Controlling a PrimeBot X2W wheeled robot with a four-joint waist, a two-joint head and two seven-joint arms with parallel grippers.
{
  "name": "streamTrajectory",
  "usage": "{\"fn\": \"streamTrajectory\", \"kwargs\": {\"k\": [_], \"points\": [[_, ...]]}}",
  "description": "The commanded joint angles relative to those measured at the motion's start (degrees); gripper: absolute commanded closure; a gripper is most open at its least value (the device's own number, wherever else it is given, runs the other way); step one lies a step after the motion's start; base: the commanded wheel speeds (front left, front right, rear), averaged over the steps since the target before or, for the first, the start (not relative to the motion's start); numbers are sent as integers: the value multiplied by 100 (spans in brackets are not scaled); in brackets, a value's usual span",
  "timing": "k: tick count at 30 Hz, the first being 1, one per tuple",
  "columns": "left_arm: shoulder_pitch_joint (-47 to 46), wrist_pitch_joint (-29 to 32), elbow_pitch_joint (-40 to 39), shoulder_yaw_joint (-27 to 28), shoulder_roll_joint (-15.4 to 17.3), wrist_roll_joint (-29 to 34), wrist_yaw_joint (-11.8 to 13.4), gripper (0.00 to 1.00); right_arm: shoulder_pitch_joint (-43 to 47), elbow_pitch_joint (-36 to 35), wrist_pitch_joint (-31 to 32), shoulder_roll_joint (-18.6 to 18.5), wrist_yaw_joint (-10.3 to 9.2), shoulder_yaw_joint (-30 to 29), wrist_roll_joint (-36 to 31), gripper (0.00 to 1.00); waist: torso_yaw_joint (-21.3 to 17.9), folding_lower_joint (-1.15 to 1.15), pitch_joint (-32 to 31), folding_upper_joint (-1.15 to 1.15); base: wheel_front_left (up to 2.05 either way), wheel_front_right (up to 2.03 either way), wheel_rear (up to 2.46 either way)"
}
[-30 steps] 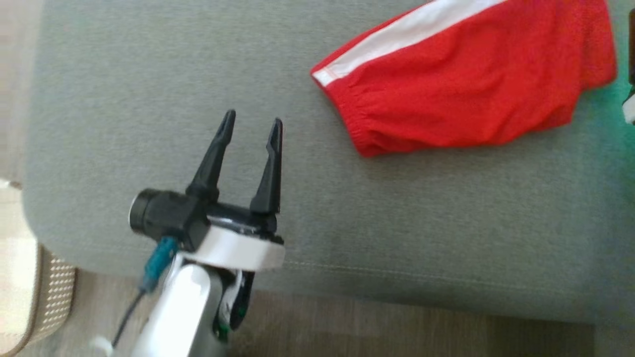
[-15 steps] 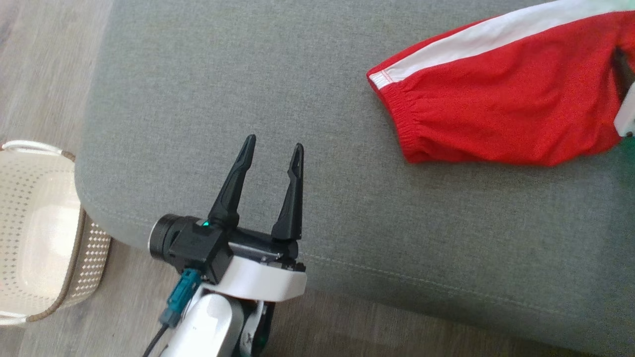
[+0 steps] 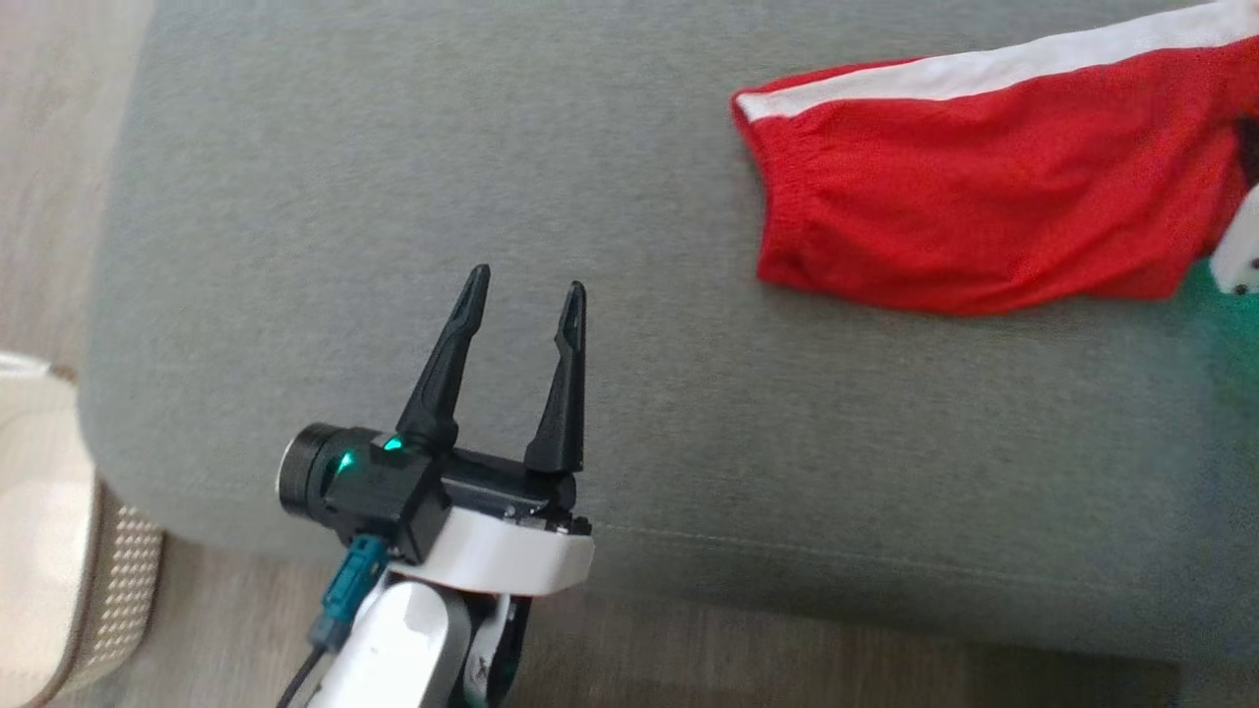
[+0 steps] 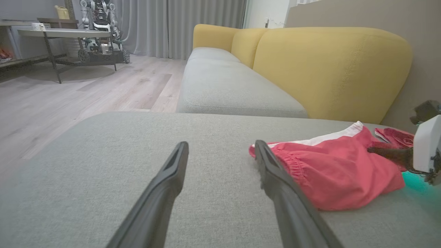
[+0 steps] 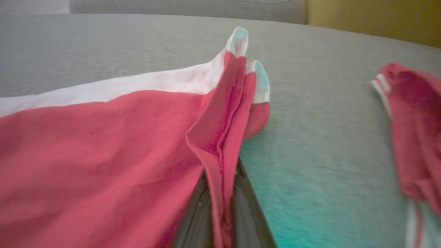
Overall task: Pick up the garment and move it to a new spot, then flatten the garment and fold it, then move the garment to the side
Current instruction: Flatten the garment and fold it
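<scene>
The garment (image 3: 984, 216) is a pair of red shorts with a white side stripe, lying at the far right of the grey cushion (image 3: 393, 197). In the right wrist view my right gripper (image 5: 222, 203) is shut on a raised fold of the garment (image 5: 103, 148), the red cloth pinched between its dark fingers (image 5: 248, 213). Its white housing (image 3: 1237, 251) shows at the head view's right edge. My left gripper (image 3: 527, 279) stands open over bare cushion near the front edge, well left of the garment. In the left wrist view the left gripper (image 4: 221, 144) points past the garment (image 4: 337, 172).
A second red and white cloth (image 5: 413, 137) lies on the cushion just right of the held garment. A pale perforated basket (image 3: 59, 570) stands on the wood floor at the cushion's left corner. A yellow-backed sofa (image 4: 327, 69) rises behind the cushion.
The right gripper has shut on the garment's edge, and the cloth there has drawn up. The head camera has shifted. The left gripper has stayed open.
</scene>
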Motion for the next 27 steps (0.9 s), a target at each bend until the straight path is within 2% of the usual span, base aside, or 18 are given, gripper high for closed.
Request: {"fn": "streamTrajectory", "kwargs": {"k": [1,5,11,18,27], "points": [[18,-12,-167,200,7,84,-30,0,-88,-105,-107,-191,-2,-6,-6,100,-258,0,-86,0,0,0,0],[4,-12,-159,229,7,109,-72,0,-170,-60,-139,-436,-2,41,-223,100,-496,0,-150,0,0,0,0],[-23,-12,-89,211,7,89,-91,0,-451,-25,100,-401,-2,-10,-485,100,-669,0,-237,0,0,0,0],[-15,-12,3,159,7,27,-52,0,-790,-431,558,188,-2,-12,-922,100,-745,0,-362,0,0,0,0],[-69,-12,48,76,7,-81,-38,0,-608,-1581,1250,1247,-2,-80,-1287,100,-581,0,-418,0,0,0,0]]}}
